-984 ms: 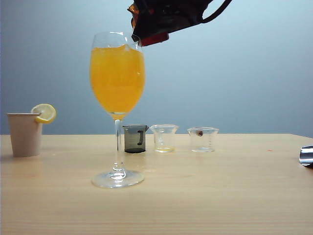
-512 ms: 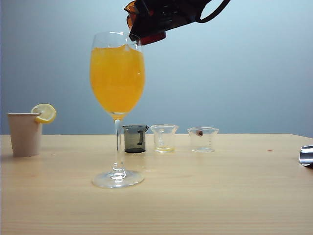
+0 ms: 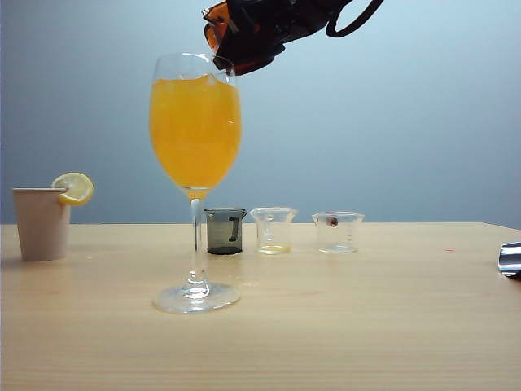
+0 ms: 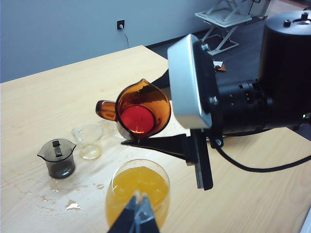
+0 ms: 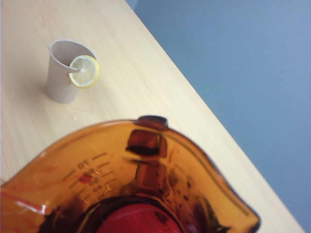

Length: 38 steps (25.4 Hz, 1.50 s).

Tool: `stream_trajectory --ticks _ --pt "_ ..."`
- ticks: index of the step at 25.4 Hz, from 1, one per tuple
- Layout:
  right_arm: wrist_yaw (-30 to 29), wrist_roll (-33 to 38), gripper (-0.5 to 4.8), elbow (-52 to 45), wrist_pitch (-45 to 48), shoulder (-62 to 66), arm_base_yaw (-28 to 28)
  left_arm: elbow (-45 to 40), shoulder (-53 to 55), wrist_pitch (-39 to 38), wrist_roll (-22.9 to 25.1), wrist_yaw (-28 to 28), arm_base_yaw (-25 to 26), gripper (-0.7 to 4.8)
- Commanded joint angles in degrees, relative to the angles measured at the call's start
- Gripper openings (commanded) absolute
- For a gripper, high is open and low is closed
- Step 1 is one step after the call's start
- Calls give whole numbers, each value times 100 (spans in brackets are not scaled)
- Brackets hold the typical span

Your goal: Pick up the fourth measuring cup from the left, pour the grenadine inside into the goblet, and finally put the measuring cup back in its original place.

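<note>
The goblet (image 3: 195, 155) stands at the left centre of the table, nearly full of orange drink. Just above its rim my right gripper (image 3: 248, 32) is shut on the fourth measuring cup (image 3: 216, 19), an amber-brown cup tipped with its spout toward the goblet (image 4: 138, 187). In the left wrist view the cup (image 4: 156, 98) faces the camera, and red grenadine (image 4: 137, 119) shows at its bottom. The lower half of the right wrist view is filled by the cup (image 5: 146, 165) with the grenadine (image 5: 136, 221) deep inside. My left gripper (image 4: 139, 209) hovers high, away from the goblet, shut, with nothing in it.
A smoky grey cup (image 3: 225, 230) and two clear cups (image 3: 273, 230) (image 3: 337, 232) stand in a row behind the goblet. A paper cup with a lemon slice (image 3: 41, 221) is at the far left. Wet spots (image 4: 73, 206) lie near the grey cup. A silver object (image 3: 510, 258) pokes in at the right edge.
My right gripper has rolled with the measuring cup, which has shifted slightly up and to the left above the goblet's rim. Everything on the table has stayed still.
</note>
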Motion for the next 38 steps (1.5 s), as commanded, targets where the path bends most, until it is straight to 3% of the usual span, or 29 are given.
stream_trajectory --ticks 1,16,24,28,38 --pt "-39 -387 21 44 175 -31 9 42 -4 31 -15 37 0 -6" --pt "-157 -1589 21 42 181 -31 15 42 -4 -190 -15 24 0 -6" --pt "35 -1716 21 42 190 -31 59 39 -4 -662 61 -4 0 -6" --pt "337 -1714 21 44 197 -28 142 39 -4 -667 94 -2 0 -6" --pt "367 -1714 21 46 319 81 164 42 -4 -664 94 20 0 -6"
